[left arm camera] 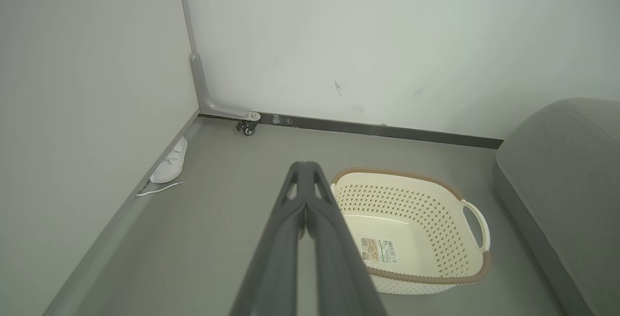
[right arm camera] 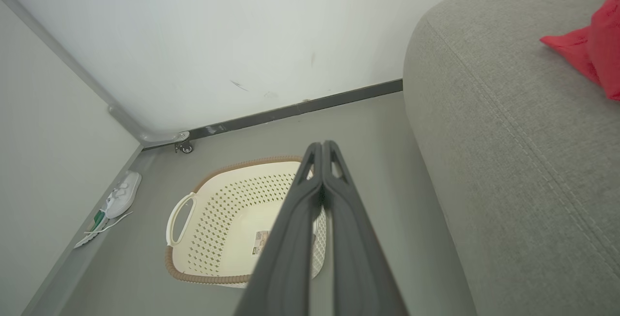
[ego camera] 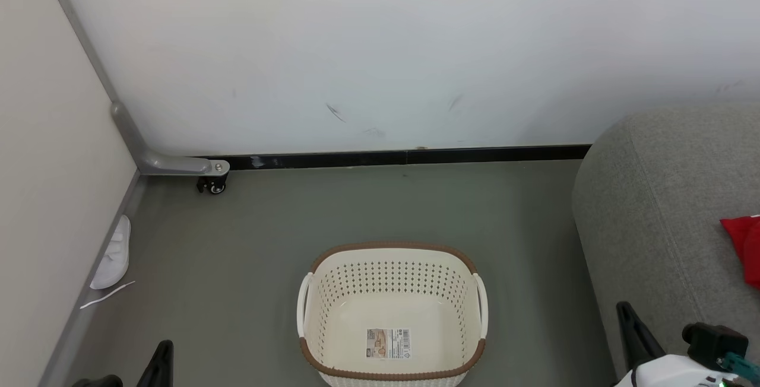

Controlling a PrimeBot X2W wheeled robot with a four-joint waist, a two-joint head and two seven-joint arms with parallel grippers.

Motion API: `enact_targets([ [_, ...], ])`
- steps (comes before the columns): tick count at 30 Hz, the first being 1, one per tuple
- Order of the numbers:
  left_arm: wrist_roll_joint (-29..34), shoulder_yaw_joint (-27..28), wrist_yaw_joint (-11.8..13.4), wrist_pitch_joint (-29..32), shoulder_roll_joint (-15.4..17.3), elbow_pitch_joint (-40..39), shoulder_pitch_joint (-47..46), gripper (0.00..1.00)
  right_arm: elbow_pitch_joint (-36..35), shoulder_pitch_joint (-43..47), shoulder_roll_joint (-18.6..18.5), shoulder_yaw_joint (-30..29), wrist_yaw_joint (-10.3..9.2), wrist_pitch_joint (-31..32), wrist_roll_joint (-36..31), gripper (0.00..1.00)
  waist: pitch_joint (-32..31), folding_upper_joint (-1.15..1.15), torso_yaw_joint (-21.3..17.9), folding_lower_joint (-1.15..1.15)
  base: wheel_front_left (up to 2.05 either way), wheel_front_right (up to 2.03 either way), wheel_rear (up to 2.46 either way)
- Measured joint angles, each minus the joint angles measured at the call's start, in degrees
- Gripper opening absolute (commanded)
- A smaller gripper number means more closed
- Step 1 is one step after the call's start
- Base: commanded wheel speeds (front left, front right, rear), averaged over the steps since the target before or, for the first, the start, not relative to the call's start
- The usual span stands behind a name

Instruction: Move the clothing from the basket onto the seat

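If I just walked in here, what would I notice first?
Probably the bright red clothing lying on the grey sofa at the right. Next comes the cream laundry basket, standing on the floor in the middle with just a paper label on its bottom. A white shoe lies by the left wall.

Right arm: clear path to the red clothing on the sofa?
Probably yes. The clothing lies uncovered on the seat, with nothing between it and the right gripper. That gripper is shut, so it would need to open first.
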Motion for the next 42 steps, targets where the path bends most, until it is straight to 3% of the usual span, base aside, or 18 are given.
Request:
enact_targets([
  [14, -7.8, 3.3, -2.1, 2.5, -2.2, 0.2, 0.0, 0.0, 1.7, -2.3, 0.0, -2.5, 0.0, 5.0, 11.5, 0.0, 0.2, 0.0, -0.3, 0.05, 0.0, 0.0, 0.0],
  [33, -18.3, 7.8, -6.1, 6.4, -5.6, 0.9, -0.3, 0.0, 1.0, -3.5, -0.1, -3.3, 0.0, 10.1, 27.3, 0.0, -0.2, 0.0, -1.0, 0.9, 0.0, 0.0, 0.0],
  [42, -23.1, 10.0, -7.8, 8.0, -7.3, 1.4, -1.3, 0.0, -0.1, -3.5, -0.2, -3.3, 0.0, 11.7, 35.0, 0.0, -0.4, 0.0, -1.2, 1.0, 0.0, 0.0, 0.0],
])
